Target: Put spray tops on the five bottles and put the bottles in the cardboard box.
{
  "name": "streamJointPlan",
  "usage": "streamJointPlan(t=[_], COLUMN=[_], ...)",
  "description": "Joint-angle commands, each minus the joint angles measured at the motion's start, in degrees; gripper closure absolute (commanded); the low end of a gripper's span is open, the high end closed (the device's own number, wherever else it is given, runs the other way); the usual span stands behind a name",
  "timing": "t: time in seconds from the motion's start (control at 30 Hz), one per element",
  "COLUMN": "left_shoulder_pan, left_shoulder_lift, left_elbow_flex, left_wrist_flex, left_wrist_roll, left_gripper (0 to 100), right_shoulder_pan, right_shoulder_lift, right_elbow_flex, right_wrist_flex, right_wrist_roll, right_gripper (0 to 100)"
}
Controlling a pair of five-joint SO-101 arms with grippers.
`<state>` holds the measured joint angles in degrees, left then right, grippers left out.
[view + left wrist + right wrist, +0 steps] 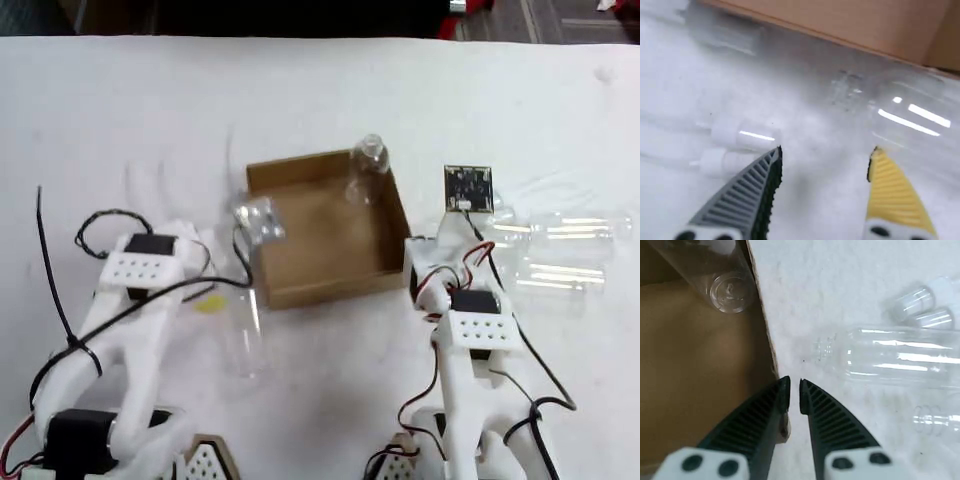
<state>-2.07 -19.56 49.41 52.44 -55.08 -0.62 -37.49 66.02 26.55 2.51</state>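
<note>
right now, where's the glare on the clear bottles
High view: white streaks on the bottles right of the cardboard box; left wrist view: bright bars on the bottle by that box; right wrist view: long highlights along the lying bottle.

Loose bottles (555,232) flank the cardboard box (320,240) on both sides, while its floor lies mostly open.

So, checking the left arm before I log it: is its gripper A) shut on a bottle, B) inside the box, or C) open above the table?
C: the left gripper has its fingers wide apart over the table, gripping nothing.
</note>
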Motion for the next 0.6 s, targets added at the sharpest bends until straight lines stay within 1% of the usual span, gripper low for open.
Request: streamJointPlan(t=[0.0,0.07,0.13,0.2,0.23,0.3,0.37,0.43,0.5,0.57], left_shoulder_pan=[-2.2,-3.6,-2.9,-0.1,1.5,4.4,6.2,7.1,6.5,4.8], left_shoulder_lift=[-2.3,-2.0,-1.8,-1.8,-1.8,-1.7,-1.6,-1.6,-1.6,-1.7], left_elbow_flex=[-13.5,-21.5,-28.0,-30.9,-31.1,-30.1,-27.3,-23.7,-20.4,-18.1], left_wrist_flex=[13.0,21.9,29.7,34.6,35.6,35.2,31.4,26.6,21.9,18.8], left_wrist_roll=[17.5,24.4,33.8,45.0,50.3,59.6,65.6,68.7,70.1,70.1], left_gripper=[74,74,74,74,74,74,74,74,74,74], right_shoulder_pan=[0.5,0.5,0.5,0.5,0.5,0.5,0.5,0.5,0.5,0.5], right_shoulder_lift=[-0.3,-0.3,-0.4,-0.5,-0.5,-0.4,-0.2,-0.2,-0.1,-0.1], right_elbow_flex=[-2.7,-2.7,-2.7,-2.7,-2.7,-2.7,-2.7,-2.7,-2.7,-2.7], right_wrist_flex=[-0.1,-0.1,-0.1,-0.1,-0.1,-0.1,-0.1,-0.1,-0.1,-0.1], right_wrist_roll=[0.9,0.9,0.9,0.9,0.9,0.9,0.9,0.9,0.9,0.9], right_gripper=[98.1,98.1,98.1,98.1,98.1,98.1,98.1,98.1,98.1,98.1])
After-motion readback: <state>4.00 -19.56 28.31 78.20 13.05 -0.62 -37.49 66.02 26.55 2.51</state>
